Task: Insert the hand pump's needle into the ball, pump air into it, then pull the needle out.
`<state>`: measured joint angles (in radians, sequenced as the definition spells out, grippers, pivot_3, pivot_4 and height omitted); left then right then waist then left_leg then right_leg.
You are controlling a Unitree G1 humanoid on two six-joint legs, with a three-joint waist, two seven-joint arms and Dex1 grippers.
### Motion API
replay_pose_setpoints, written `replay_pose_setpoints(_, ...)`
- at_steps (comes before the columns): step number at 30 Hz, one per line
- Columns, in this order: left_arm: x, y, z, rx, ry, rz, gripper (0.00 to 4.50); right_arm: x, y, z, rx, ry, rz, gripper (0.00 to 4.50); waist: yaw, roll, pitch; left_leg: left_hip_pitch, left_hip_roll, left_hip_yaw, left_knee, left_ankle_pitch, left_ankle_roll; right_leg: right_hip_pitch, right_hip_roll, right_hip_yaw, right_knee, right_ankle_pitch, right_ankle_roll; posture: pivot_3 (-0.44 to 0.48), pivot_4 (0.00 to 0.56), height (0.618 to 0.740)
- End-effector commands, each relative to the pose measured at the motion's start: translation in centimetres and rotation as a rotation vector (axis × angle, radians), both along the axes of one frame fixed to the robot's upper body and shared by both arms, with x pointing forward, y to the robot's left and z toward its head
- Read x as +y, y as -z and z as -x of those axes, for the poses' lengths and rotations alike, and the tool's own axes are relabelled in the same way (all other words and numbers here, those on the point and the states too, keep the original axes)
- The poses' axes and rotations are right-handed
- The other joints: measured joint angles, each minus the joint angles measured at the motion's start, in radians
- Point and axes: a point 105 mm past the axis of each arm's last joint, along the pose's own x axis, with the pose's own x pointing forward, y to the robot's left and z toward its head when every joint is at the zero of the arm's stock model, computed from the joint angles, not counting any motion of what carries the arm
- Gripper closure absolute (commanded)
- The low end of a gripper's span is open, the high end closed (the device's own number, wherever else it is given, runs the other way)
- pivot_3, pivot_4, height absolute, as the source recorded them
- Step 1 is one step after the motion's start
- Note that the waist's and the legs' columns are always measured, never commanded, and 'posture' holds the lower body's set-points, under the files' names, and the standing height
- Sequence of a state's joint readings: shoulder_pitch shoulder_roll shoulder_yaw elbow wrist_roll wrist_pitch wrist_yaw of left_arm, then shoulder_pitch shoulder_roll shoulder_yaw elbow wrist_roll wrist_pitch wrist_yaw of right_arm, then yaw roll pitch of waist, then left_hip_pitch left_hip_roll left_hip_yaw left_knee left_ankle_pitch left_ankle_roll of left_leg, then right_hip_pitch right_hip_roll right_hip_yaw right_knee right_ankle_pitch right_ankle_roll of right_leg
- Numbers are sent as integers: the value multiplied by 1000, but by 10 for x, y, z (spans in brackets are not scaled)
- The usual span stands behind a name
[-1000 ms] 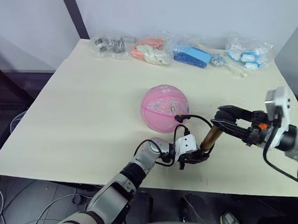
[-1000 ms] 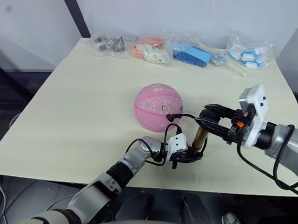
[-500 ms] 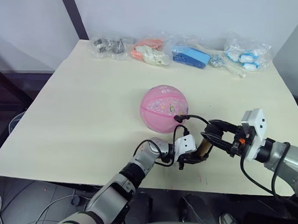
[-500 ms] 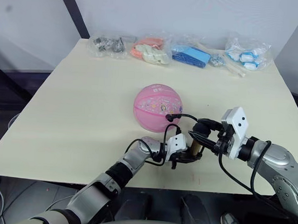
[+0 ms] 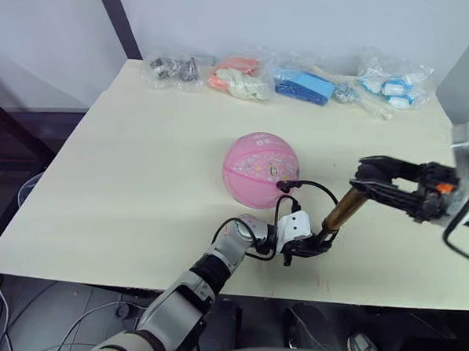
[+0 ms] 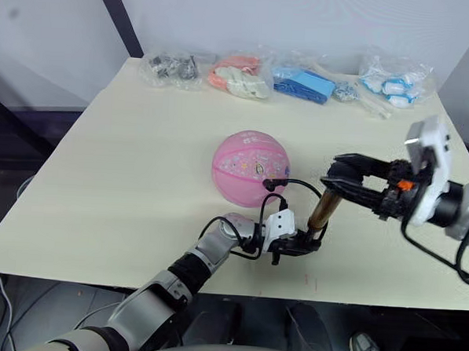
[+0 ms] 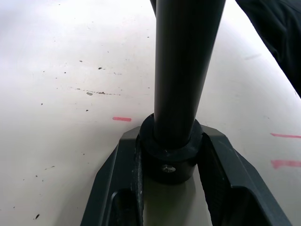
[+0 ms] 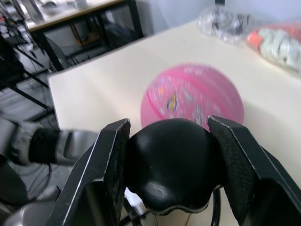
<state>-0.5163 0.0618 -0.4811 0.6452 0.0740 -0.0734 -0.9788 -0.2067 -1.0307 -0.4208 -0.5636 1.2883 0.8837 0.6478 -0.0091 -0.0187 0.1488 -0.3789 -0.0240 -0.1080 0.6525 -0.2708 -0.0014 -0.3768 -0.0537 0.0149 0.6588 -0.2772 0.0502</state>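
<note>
Now both hands [image 5: 319, 244] [image 5: 366, 176] clamped on the hand pump [image 5: 340, 212].

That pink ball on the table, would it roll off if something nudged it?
Probably. The ball is round and rests on a flat table with nothing chocking it. The thin hose plugged into it looks slack and floppy, so it would hardly hold it back. It likely feels light for its size, being an air-filled rubber ball.

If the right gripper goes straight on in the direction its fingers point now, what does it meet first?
Probably the ball. The right gripper, shut on the hand pump handle, points toward it in its wrist view. Depth is unclear, so it may pass over it.
</note>
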Motion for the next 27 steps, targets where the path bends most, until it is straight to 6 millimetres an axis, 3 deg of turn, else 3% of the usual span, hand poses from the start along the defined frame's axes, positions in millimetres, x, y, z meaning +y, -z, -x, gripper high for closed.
replay_pose_setpoints(1, 21, 37, 10, 103, -39, -125, 3403, -9, -39, 5, -107, 3, -14, 2201, 0, 0, 0, 0, 0, 0, 0, 0, 0, 0, 0, 0, 0, 0, 0, 0, 150, 740)
replay_pose_setpoints(7, 22, 37, 9, 103, -38, -128, 3403, -16, -59, 3, -123, 28, -13, 2201, 0, 0, 1, 0, 0, 0, 0, 0, 0, 0, 0, 0, 0, 0, 0, 0, 150, 740)
replay_pose_setpoints(14, 23, 37, 10, 105, -41, -130, 3403, -17, -64, 1, -103, 24, -40, 2201, 0, 0, 1, 0, 1, 0, 0, 0, 0, 0, 0, 0, 0, 0, 0, 0, 150, 740)
replay_pose_setpoints(21, 24, 38, 10, 105, -41, -132, 3403, -10, -36, 0, -40, 10, 1, 2201, 0, 0, 1, 0, 1, 0, 0, 0, 0, 0, 0, 0, 0, 0, 0, 0, 150, 740)
replay_pose_setpoints(27, 24, 37, 10, 102, -37, -134, 3403, 1, 18, 4, 54, -16, 81, 2201, -1, -4, -3, 1, 1, 0, 0, 0, 0, 1, 1, 0, 1, 0, 0, 0, 150, 740)
